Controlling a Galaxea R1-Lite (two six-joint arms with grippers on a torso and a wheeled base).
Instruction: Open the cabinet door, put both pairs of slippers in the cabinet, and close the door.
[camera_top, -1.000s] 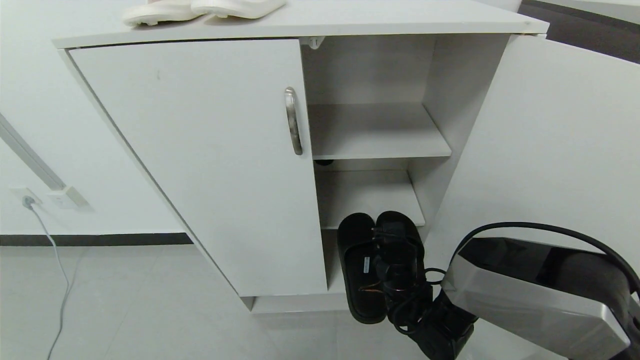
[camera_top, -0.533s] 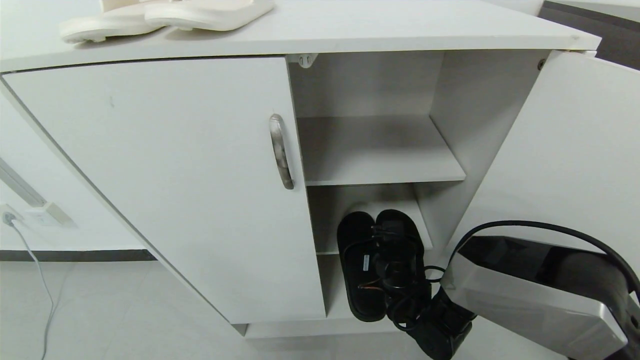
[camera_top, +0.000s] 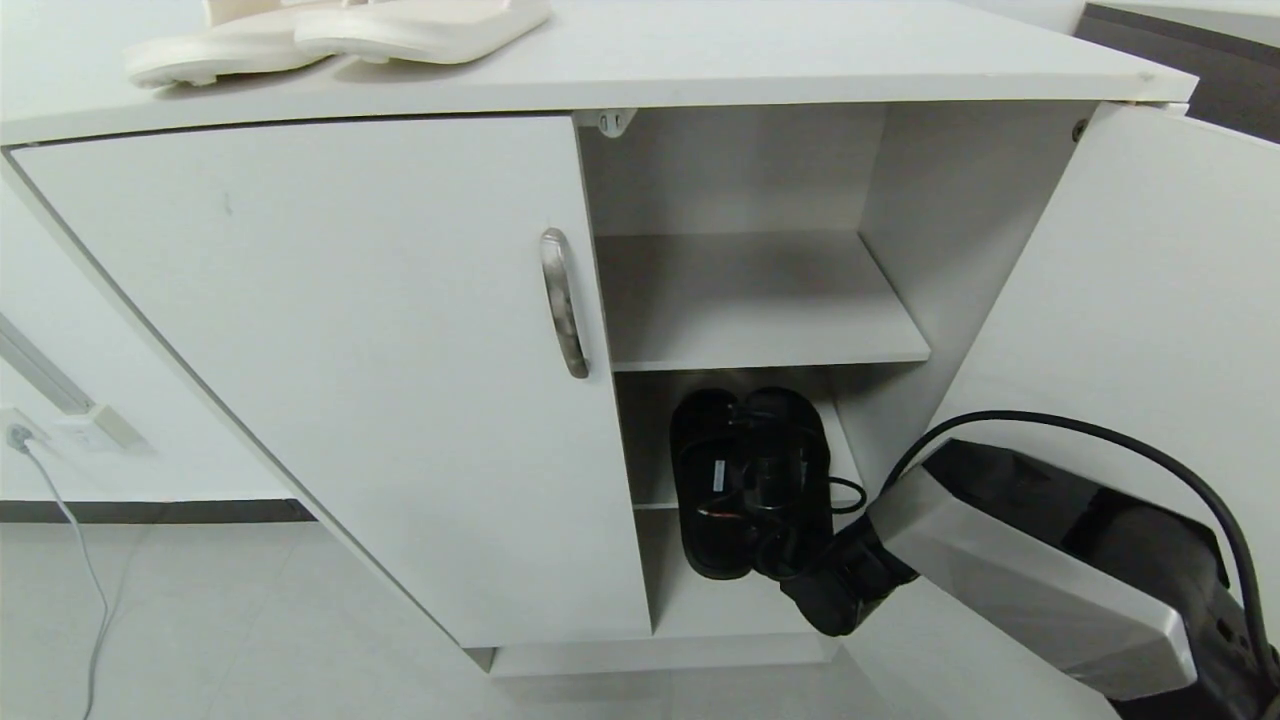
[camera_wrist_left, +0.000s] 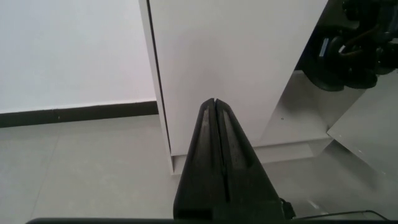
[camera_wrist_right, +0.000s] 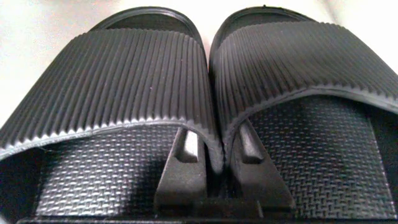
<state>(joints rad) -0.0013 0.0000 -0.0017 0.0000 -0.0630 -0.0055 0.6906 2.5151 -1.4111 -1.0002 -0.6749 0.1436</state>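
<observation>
Black slippers (camera_top: 722, 470) clamped as a pair in right pincer (camera_wrist_right: 214, 165), toes inside cabinet (camera_top: 300, 330) under top shelf (camera_top: 750, 310). Left pincer (camera_wrist_left: 214, 124) fingers pressed together.

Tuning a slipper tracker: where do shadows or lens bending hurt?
Head view: the pair of black ribbed rubber slippers is shaded under the white shelf; the white cabinet looks bowed. Right wrist view: the right gripper blends into dark footbeds.
</observation>
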